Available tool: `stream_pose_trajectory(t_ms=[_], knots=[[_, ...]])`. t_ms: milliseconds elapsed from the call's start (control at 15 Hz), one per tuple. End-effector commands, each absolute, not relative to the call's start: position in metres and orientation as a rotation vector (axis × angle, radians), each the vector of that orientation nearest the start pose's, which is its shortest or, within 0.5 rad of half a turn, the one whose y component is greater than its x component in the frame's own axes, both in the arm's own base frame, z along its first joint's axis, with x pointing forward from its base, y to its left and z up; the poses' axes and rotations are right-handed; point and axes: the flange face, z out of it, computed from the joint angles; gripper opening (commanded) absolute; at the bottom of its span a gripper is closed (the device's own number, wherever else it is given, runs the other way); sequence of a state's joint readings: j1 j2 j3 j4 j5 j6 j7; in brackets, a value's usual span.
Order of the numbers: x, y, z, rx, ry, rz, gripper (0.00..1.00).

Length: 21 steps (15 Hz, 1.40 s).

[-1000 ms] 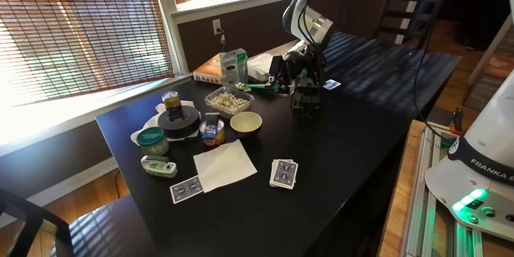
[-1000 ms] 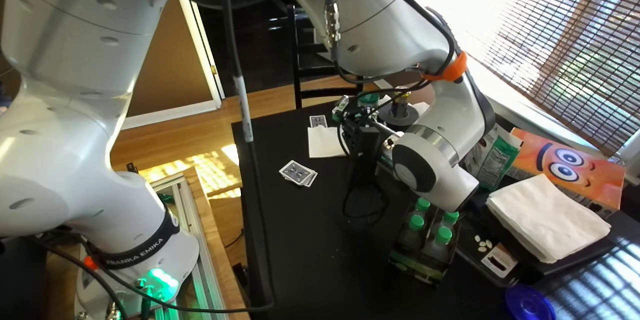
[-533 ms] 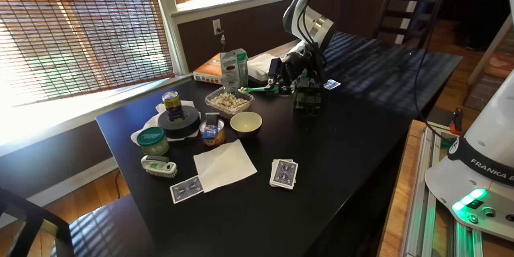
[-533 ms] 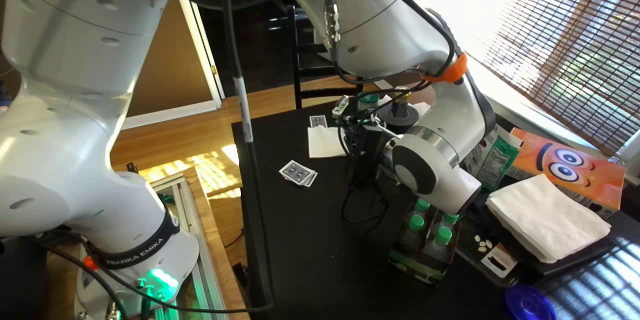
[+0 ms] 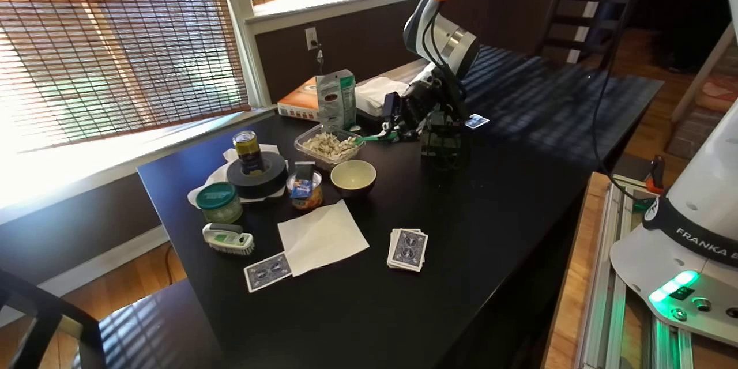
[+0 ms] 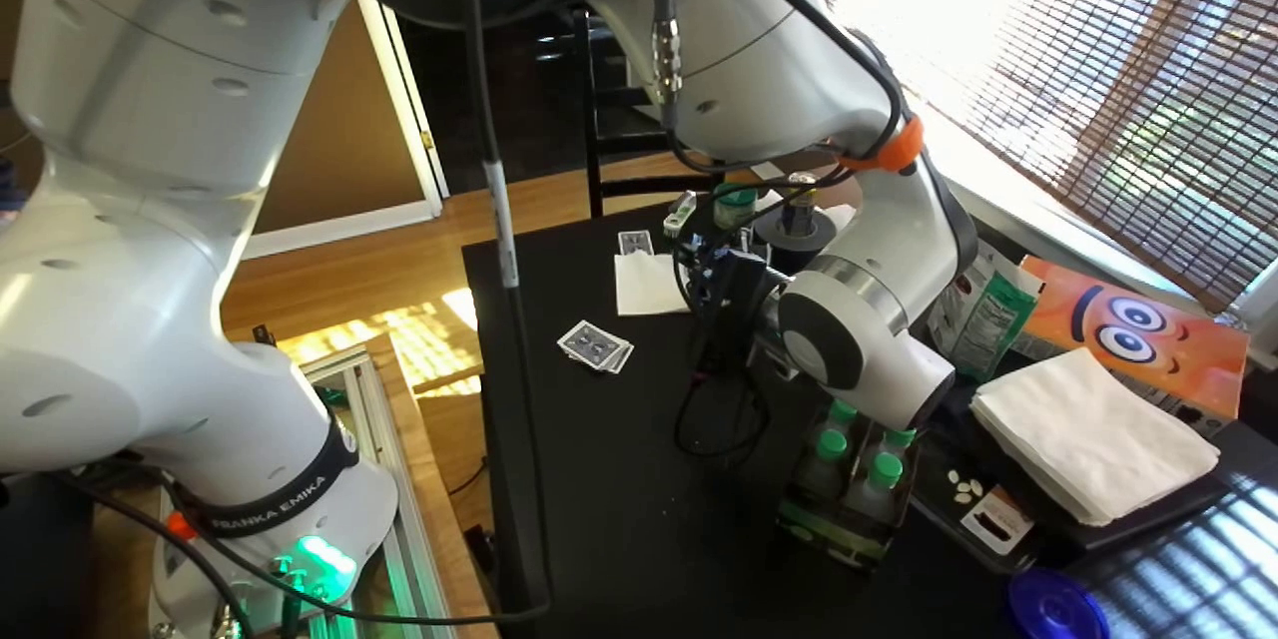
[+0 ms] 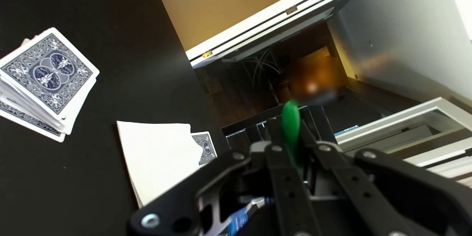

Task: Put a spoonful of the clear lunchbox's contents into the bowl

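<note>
Evidently the tool (image 7: 290, 136) is clamped on the spoon (image 5: 376, 138): in the wrist view its two halves stand tight on either side of the green handle. Held well back from the head, the spoon reaches out ahead, presumably so that it can get at the food without the bulky tool crossing the low wall of the lunchbox (image 5: 311, 154). That box stands on the bench (image 5: 478, 225) with its pale contents (image 5: 327, 145) inside, and in an exterior view the spoon's far end meets its rim on the side toward the tool. Whether the head is loaded cannot be told.

Scooping seems done, with the carry in hand, since no bits show in the bowl (image 5: 353, 177). The bowl sits just beside the lunchbox, a sensible spot: a short carry should spill little. The spoon dips only slightly toward its head, so the scoop may be shallow; pressing harder could have slid the light box or twisted the thin handle in the grip. A pouch (image 5: 336, 101) stands upright just behind the lunchbox, which probably leaves scant room to push that way.
</note>
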<state>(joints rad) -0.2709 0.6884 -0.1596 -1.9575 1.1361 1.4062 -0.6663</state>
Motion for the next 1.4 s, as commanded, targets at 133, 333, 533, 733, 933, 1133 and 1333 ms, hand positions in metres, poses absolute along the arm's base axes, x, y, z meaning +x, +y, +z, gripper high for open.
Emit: stream_pose_trajectory(t_ms=[133,333,533,733,933,1133,1333], knots=[[0.511,-0.104,0.123,-1.694,0.433,0.499,0.03],[0.512,-0.100,0.119,-1.690,0.461,0.536,0.03],[0.512,-0.098,0.116,-1.685,0.496,0.575,0.03],[0.512,-0.097,0.115,-1.669,0.525,0.612,0.03],[0.514,-0.097,0.114,-1.653,0.560,0.646,0.03],[0.519,-0.100,0.110,-1.659,0.604,0.666,0.03],[0.528,-0.101,0.102,-1.668,0.623,0.684,0.03]])
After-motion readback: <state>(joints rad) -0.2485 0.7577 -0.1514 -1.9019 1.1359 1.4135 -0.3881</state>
